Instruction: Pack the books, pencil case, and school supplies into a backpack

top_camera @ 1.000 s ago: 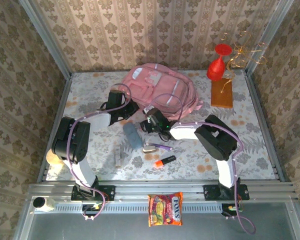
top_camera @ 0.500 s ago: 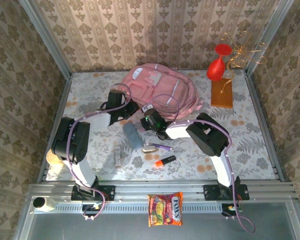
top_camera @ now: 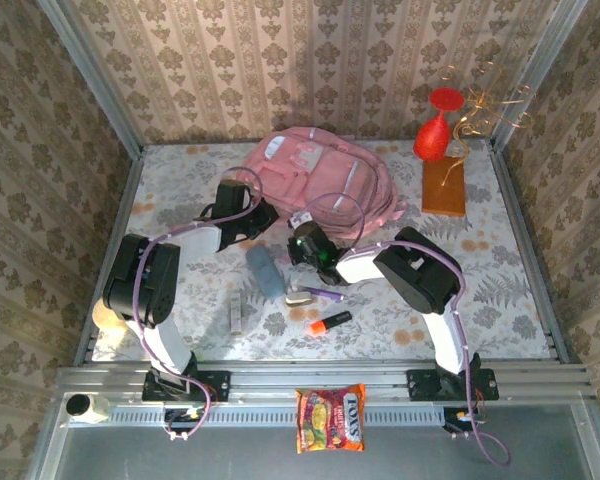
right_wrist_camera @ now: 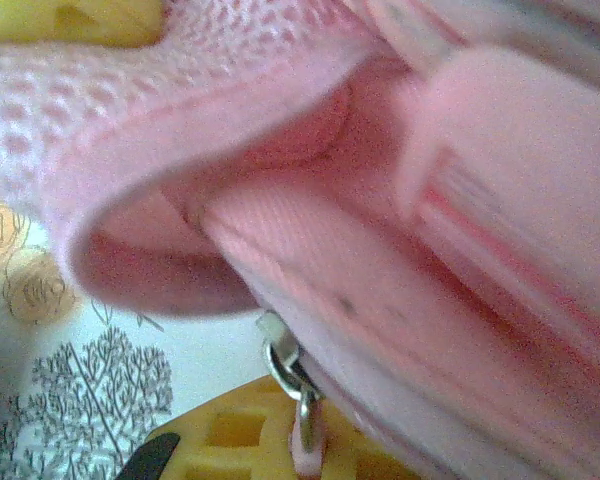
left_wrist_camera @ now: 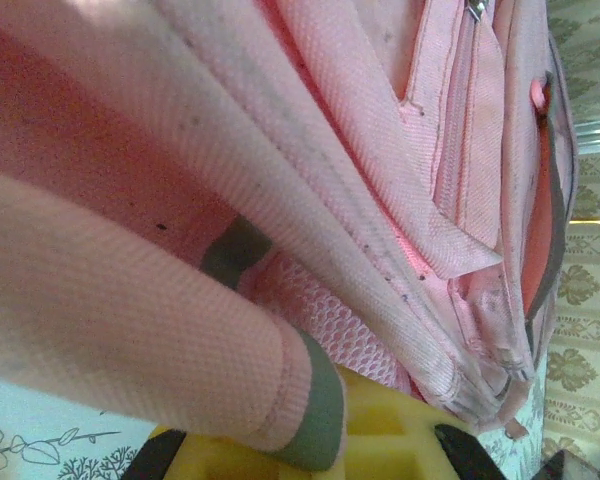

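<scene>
A fold of backpack (top_camera: pixel 320 172) fabric and a zipper pull between jaws: left gripper (top_camera: pixel 260 215), right gripper (top_camera: pixel 302 238), respectively.

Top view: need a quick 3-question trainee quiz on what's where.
1. True or false: the pencil case lies on the table, outside the backpack.
2. Which lies nearest the table's front edge? A) pencil case B) orange-and-black marker C) purple pen
3. What lies off the table, on the near side of the metal rail?
Key: 1 true; 2 B; 3 the orange snack packet.
</scene>
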